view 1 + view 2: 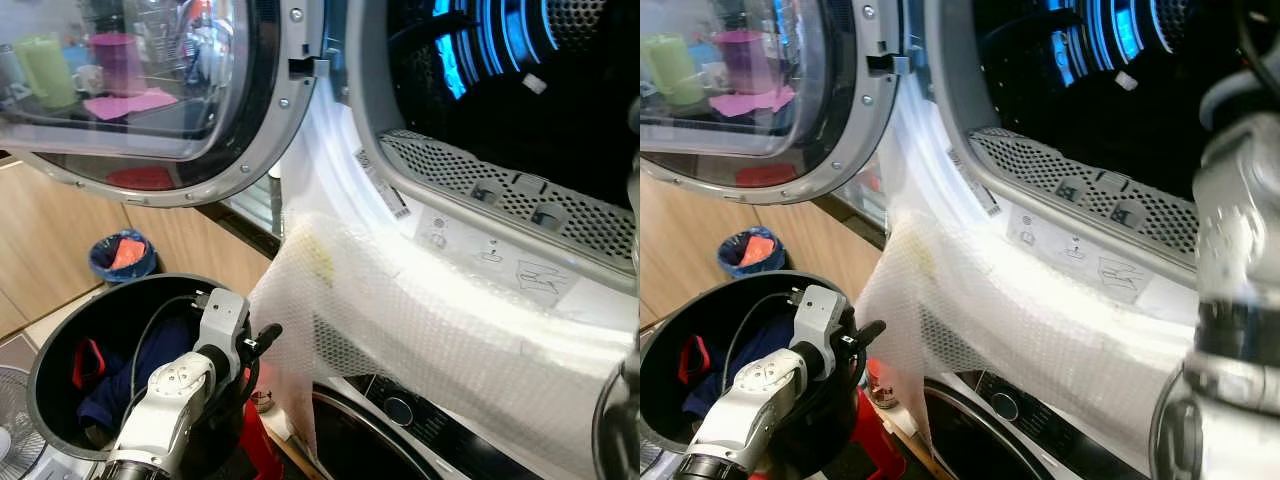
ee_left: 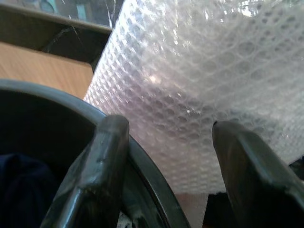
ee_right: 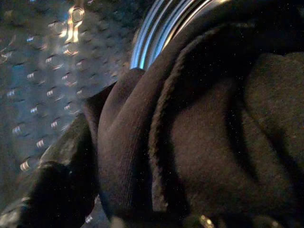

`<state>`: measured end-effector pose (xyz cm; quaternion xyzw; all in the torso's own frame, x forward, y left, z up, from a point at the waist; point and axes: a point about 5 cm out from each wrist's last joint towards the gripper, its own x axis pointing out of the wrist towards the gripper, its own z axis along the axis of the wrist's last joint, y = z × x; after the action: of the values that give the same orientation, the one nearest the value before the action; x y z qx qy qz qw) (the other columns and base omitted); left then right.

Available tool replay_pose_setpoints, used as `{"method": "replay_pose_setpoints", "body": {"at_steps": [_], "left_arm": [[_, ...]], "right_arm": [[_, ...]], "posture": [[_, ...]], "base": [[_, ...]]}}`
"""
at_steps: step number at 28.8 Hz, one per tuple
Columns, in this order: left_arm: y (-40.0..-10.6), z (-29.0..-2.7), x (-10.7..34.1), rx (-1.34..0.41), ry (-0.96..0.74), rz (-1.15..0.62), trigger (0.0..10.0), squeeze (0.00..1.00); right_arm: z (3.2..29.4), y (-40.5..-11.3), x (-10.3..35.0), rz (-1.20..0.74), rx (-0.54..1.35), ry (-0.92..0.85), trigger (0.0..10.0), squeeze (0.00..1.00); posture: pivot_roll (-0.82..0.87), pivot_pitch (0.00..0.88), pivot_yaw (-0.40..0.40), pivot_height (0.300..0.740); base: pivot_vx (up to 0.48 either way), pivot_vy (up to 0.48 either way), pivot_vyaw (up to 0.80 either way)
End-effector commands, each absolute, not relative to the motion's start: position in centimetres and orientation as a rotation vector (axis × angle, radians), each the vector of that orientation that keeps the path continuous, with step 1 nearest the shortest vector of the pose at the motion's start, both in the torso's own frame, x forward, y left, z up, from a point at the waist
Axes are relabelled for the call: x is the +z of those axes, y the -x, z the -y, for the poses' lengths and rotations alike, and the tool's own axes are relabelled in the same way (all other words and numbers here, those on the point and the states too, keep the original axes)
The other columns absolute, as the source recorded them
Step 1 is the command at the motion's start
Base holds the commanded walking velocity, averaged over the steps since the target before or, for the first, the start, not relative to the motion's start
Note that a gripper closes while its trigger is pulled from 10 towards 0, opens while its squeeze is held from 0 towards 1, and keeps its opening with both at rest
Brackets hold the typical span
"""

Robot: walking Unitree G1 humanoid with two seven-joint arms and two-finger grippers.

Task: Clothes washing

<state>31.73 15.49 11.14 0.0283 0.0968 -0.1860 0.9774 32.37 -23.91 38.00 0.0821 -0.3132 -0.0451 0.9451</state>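
The washer drum point(image 1: 520, 90) stands open, dark inside with blue light, and its round door point(image 1: 150, 90) is swung out to the left. Bubble wrap point(image 1: 420, 310) drapes over the front below the opening. A black basket point(image 1: 100, 292) at lower left holds blue clothes point(image 1: 110, 390) and a red piece point(image 1: 87, 362). My left gripper point(image 1: 265, 335) hovers open over the basket's rim point(image 2: 142, 156), close to the bubble wrap point(image 2: 199, 85), with nothing between its fingers. My right arm point(image 1: 1240, 250) reaches up into the drum; its gripper point(image 3: 118, 190) is open at a dark garment point(image 3: 199, 123) against the dimpled drum wall point(image 3: 42, 71).
A second machine with a round knob point(image 1: 400, 410) sits under the bubble wrap. A small blue bin point(image 1: 122, 255) stands on the floor by the wooden cabinets point(image 1: 40, 240). A fan point(image 1: 10, 410) is at the far lower left.
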Motion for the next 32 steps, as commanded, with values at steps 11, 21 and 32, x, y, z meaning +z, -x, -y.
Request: {"method": "replay_pose_setpoints", "body": {"at_steps": [11,21,32], "left_arm": [[-31.7,-15.1,11.4,-0.406,-0.053,-0.196,10.0,0.00],[-31.8,-15.0,11.4,-0.410,-0.054,-0.201,10.0,0.00],[-31.9,-14.4,11.5,-0.429,-0.057,-0.208,10.0,0.00]], "right_arm": [[26.9,-29.8,36.4,0.605,-0.219,-0.286,0.0,0.00],[28.7,-31.7,36.5,0.425,-0.394,-0.236,10.0,0.00],[23.8,-34.0,43.0,0.362,-0.280,0.169,10.0,0.00]], "posture": [[0.13,0.081,-0.013,0.740],[0.12,0.076,-0.003,0.740],[0.11,0.071,-0.026,0.740]], "base": [[0.000,0.000,0.00],[0.000,0.000,0.00],[0.000,0.000,0.00]]}}
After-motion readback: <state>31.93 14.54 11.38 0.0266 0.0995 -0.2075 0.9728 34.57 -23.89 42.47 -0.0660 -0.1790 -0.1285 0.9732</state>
